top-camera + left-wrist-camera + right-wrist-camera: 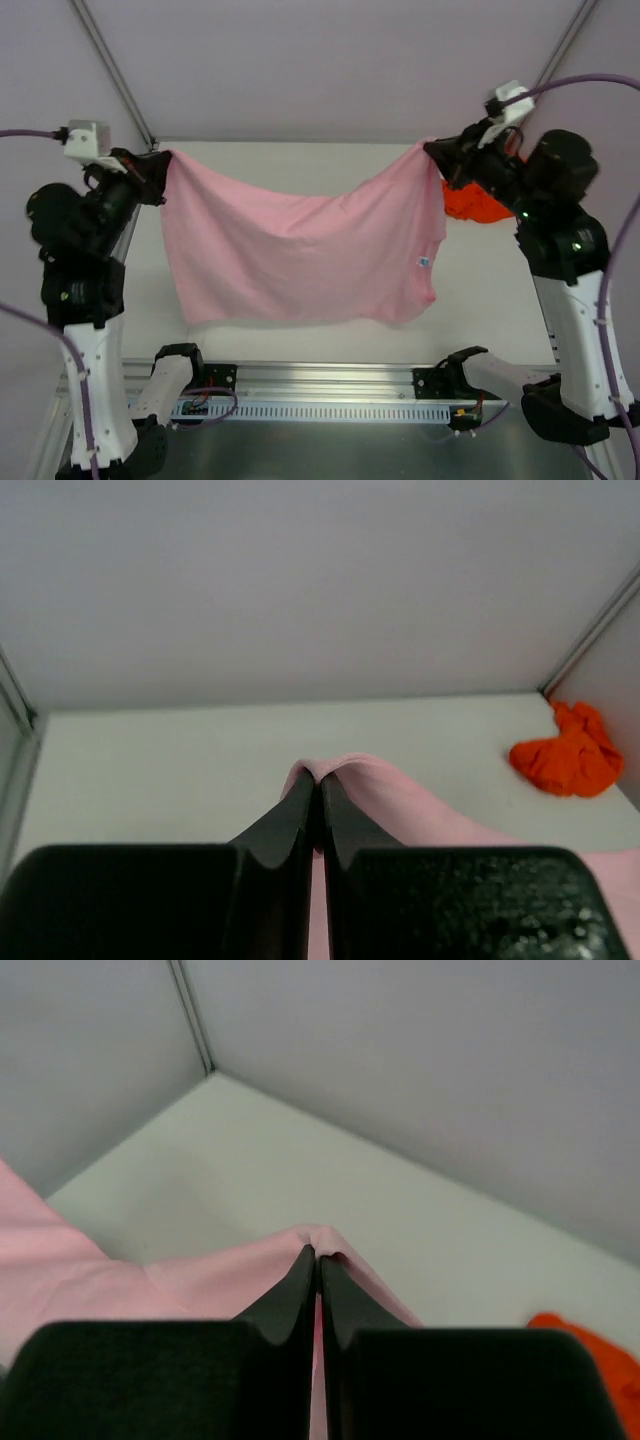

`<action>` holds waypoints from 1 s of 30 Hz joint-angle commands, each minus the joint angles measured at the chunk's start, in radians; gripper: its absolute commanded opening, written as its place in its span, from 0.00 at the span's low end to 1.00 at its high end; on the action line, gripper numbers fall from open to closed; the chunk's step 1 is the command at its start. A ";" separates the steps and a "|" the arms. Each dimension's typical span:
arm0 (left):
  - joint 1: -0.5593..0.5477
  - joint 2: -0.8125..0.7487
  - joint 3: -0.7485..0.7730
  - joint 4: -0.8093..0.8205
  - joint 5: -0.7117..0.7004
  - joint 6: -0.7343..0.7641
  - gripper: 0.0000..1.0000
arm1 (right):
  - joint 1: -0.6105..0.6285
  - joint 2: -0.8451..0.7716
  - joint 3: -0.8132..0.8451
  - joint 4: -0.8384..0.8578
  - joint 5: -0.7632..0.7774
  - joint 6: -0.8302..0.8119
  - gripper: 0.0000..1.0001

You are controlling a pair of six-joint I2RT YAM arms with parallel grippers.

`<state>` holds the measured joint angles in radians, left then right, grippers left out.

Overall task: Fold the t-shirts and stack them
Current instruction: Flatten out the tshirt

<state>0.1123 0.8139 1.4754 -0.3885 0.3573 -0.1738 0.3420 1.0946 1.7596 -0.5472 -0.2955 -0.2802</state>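
The pale pink t-shirt [300, 250] hangs spread in the air between both arms, sagging in the middle, with a small label near its lower right edge. My left gripper [160, 172] is shut on its upper left corner; pink cloth [400, 800] bulges over the tips of the closed jaws [318, 776]. My right gripper [432, 150] is shut on the upper right corner, where pink fabric [200, 1280] folds over the pinched tips [318, 1252]. The orange-red t-shirt [475, 205] lies crumpled on the table at the back right, partly behind the right arm, and shows as a heap [565, 760] in the left wrist view.
The white table [300, 155] is enclosed by pale walls with metal corner posts [110, 65]. Both arm bases and a metal rail [320, 385] line the near edge.
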 commanded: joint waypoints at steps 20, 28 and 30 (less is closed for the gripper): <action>-0.029 0.588 -0.509 0.817 -0.003 -0.004 0.00 | -0.014 0.855 0.239 0.388 -0.004 0.007 0.01; -0.086 0.334 -0.475 0.800 0.048 0.080 0.00 | -0.015 0.654 0.264 0.383 -0.047 -0.027 0.01; -0.086 0.226 -0.442 0.765 0.048 0.092 0.00 | -0.012 0.524 0.215 0.414 -0.044 -0.045 0.01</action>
<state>0.0315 1.1988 0.9665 0.3237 0.3752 -0.1471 0.3313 1.8107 2.0109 -0.2081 -0.3161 -0.2882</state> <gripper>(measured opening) 0.009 0.016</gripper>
